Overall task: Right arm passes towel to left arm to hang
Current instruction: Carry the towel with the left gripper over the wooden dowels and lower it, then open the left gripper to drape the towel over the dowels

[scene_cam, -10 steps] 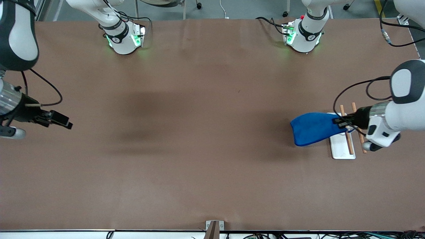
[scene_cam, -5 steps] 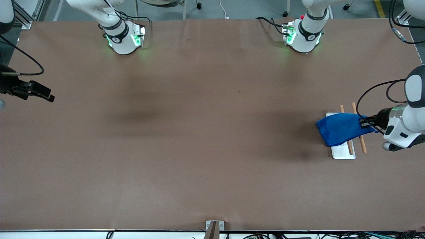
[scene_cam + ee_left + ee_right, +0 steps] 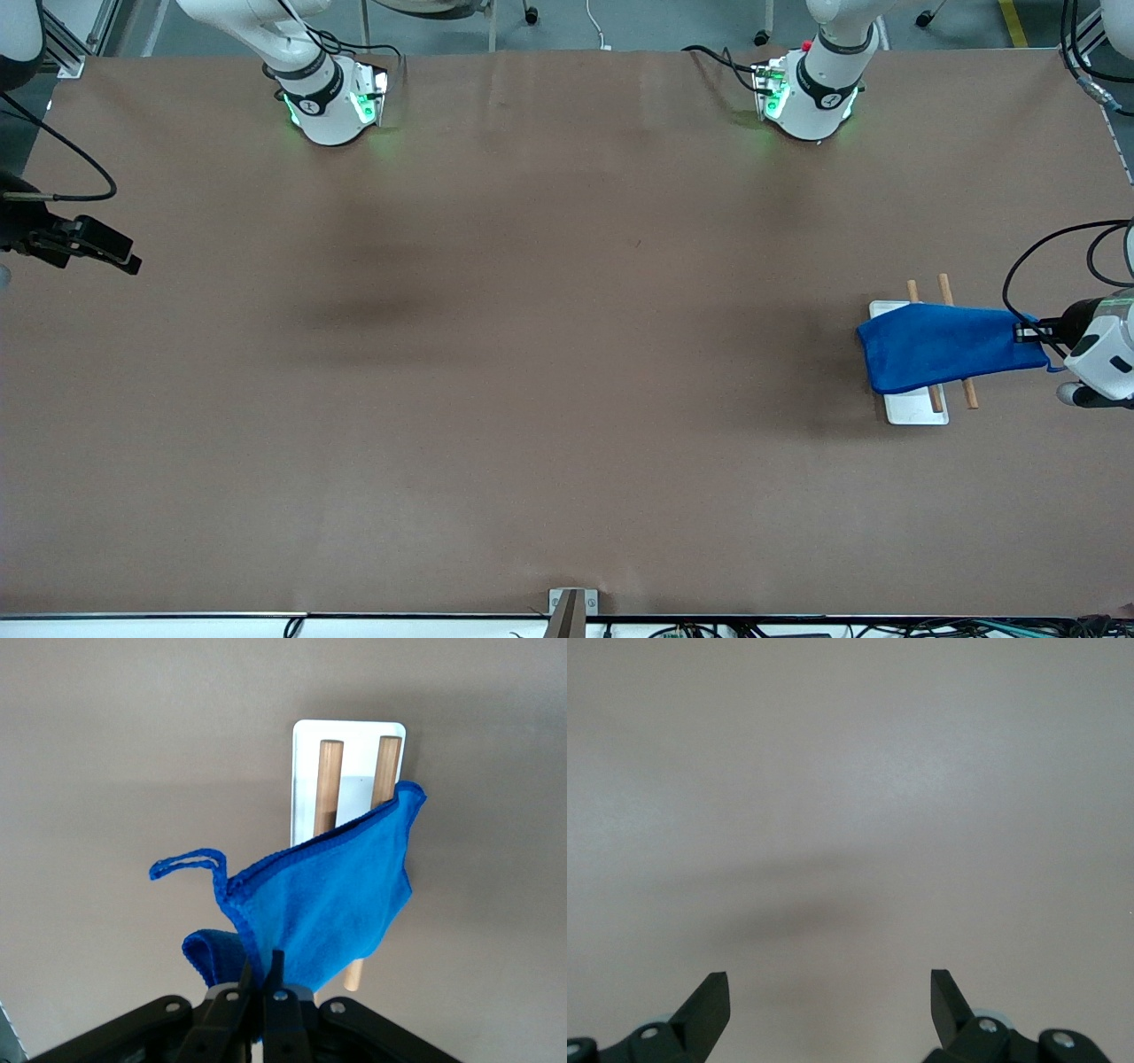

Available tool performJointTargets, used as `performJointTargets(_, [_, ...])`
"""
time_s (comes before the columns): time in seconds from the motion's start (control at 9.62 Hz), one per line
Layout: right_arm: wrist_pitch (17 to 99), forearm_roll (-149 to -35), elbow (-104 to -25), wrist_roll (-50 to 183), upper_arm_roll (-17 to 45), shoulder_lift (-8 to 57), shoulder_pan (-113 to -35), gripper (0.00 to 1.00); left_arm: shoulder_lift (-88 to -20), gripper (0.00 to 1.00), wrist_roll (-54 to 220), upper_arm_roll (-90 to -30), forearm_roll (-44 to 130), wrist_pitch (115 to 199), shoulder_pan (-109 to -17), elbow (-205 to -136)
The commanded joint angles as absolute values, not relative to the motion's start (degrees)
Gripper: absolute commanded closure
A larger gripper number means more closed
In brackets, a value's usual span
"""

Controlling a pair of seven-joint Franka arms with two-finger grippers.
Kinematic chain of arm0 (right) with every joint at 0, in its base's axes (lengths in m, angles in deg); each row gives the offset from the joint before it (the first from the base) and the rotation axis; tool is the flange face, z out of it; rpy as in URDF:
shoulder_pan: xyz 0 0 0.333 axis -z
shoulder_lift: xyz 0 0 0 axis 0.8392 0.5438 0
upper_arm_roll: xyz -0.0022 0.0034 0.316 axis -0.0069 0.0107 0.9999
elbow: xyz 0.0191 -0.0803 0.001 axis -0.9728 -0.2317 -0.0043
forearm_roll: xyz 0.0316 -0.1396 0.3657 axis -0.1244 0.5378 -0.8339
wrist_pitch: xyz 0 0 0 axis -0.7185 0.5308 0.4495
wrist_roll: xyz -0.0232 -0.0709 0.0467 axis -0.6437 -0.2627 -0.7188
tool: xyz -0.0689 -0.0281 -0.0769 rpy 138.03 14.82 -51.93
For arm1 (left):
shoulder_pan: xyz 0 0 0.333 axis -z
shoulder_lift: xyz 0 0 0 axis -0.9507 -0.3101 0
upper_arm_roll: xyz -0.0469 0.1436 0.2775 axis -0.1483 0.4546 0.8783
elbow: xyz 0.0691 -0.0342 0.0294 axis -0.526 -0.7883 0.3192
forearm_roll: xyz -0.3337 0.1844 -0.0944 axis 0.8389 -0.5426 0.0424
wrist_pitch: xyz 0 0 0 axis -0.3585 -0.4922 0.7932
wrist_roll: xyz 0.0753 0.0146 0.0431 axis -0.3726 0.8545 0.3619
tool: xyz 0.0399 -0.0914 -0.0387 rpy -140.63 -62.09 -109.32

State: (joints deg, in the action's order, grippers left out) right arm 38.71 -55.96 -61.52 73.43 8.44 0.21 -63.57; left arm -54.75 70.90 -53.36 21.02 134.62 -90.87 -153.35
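Observation:
The bright blue towel (image 3: 939, 347) is stretched over the two wooden bars (image 3: 945, 289) of the rack, whose white base (image 3: 916, 411) lies at the left arm's end of the table. My left gripper (image 3: 1028, 333) is shut on the towel's edge, beside the rack. In the left wrist view the towel (image 3: 332, 895) hangs from my shut left gripper (image 3: 262, 970) across the wooden bars (image 3: 326, 784), with its small loop (image 3: 182, 863) free. My right gripper (image 3: 124, 257) is open and empty over the right arm's end of the table; it also shows in the right wrist view (image 3: 830, 1001).
The brown table surface (image 3: 549, 354) spreads between the arms. The two arm bases (image 3: 332, 97) stand along the edge farthest from the front camera. A small metal bracket (image 3: 571, 602) sits at the nearest edge.
My left gripper has pulled the towel across the rack bars toward the table's end, spreading it over them. My right gripper has drawn back to its end and stopped.

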Motion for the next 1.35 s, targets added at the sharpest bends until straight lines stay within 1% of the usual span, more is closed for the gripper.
performJointTargets(0.0, [39.3, -54.9, -62.0, 73.6, 9.3, 0.0, -62.7, 0.00, -57.8, 1.00, 65.3, -53.7, 20.0, 135.2, -93.1, -151.9])
performJointTargets(0.21, [39.3, -55.1, -61.9, 73.3, 9.3, 0.4, -62.4, 0.00, -59.6, 1.00, 63.0, -53.7, 19.9, 136.4, -94.3, -150.4])
performJointTargets(0.52, [39.4, -55.1, -61.3, 73.1, 9.3, 0.8, -61.8, 0.00, -61.1, 0.99, 62.1, -53.7, 19.9, 139.2, -96.1, -150.5])
performJointTargets(0.62, [39.4, -55.1, -61.3, 72.6, 9.3, 0.9, -60.5, 0.00, -61.7, 0.98, 61.8, -53.7, 19.9, 140.0, -96.5, -150.5])
performJointTargets(0.73, [39.8, -55.1, -61.3, 69.8, 9.3, 1.2, -59.7, 0.00, -62.0, 0.93, 61.7, -53.7, 19.9, 140.5, -96.8, -150.6])
performJointTargets(0.83, [39.8, -55.1, -61.3, 68.9, 9.3, 1.2, -59.0, 0.00, -62.1, 0.78, 61.8, -53.7, 19.8, 140.5, -96.8, -150.6])
performJointTargets(0.94, [39.7, -55.1, -61.3, 68.9, 9.3, 1.2, -59.0, 0.00, -62.7, 0.59, 61.9, -53.7, 19.8, 140.6, -96.7, -150.6])
performJointTargets(1.04, [39.5, -55.1, -61.3, 68.9, 9.3, 1.1, -59.1, 0.00, -62.8, 0.33, 61.8, -53.7, 19.7, 140.7, -96.7, -150.5])
performJointTargets(1.14, [39.3, -55.1, -61.3, 68.9, 9.3, 1.0, -59.2, 0.00, -62.8, 0.00, 61.8, -53.7, 19.6, 140.9, -96.7, -150.4])
performJointTargets(1.25, [39.2, -55.1, -61.3, 68.9, 9.3, 0.9, -59.3, 0.00, -62.8, 0.00, 61.7, -53.7, 19.5, 141.4, -96.6, -150.3])
